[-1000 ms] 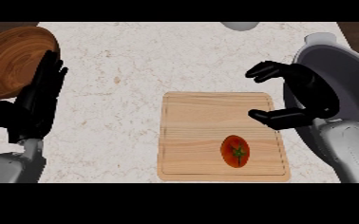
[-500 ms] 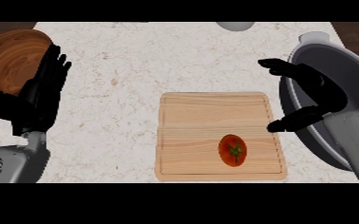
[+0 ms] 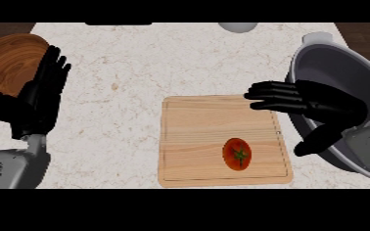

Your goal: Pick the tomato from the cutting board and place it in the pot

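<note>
A red tomato (image 3: 237, 153) with a green stem lies on the near right part of the wooden cutting board (image 3: 198, 127). My right hand (image 3: 318, 105) hovers over the board's far right corner, fingers stretched leftward and thumb pointing down, holding nothing. It sits above and to the right of the tomato, apart from it. Directly right of the board stands the grey pot (image 3: 336, 68), partly hidden by that hand. At the left edge my left hand (image 3: 42, 95) rests open, fingers up.
A round wooden plate (image 3: 16, 58) lies at the far left behind the left hand. A small white object (image 3: 238, 27) sits at the counter's far edge. The speckled counter (image 3: 145, 63) spreads between the left hand and the board.
My right hand has turned and swung left from the pot's rim over the board's far right corner, fingers now pointing left. Left hand shifted slightly. The tomato has not moved.
</note>
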`<action>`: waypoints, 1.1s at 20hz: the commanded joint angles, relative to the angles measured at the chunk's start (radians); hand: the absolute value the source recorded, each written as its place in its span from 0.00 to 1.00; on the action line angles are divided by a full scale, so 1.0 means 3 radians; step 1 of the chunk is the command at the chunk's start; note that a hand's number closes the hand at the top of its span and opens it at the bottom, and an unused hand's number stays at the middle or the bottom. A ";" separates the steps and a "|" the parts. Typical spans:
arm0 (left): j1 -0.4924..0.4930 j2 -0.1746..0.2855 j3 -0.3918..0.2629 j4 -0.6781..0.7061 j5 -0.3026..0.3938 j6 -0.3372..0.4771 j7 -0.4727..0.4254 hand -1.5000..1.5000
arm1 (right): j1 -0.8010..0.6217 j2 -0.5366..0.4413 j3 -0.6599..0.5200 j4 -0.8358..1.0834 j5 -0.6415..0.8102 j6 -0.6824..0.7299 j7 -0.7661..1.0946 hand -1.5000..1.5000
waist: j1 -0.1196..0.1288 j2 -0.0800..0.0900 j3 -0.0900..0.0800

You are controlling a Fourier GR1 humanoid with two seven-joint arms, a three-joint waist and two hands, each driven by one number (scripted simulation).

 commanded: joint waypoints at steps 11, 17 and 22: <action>-0.0085 -0.0244 0.0026 -0.0052 -0.0282 0.0037 0.0154 0.50 | 0.0587 0.0173 0.0334 -0.0648 0.1067 0.0189 0.0531 0.00 | 0.0012 0.0016 0.0005; -0.0071 -0.0186 0.0196 -0.0245 -0.0255 -0.0129 0.0366 0.50 | 0.0695 0.0534 0.0367 -0.0727 0.1483 0.0245 0.0880 0.00 | 0.0021 0.0012 0.0005; -0.0016 -0.0239 0.0339 0.0053 -0.0287 -0.0342 0.0039 0.50 | 0.0642 0.0722 0.0274 -0.0626 0.1805 0.0257 0.1018 0.00 | 0.0024 0.0015 0.0004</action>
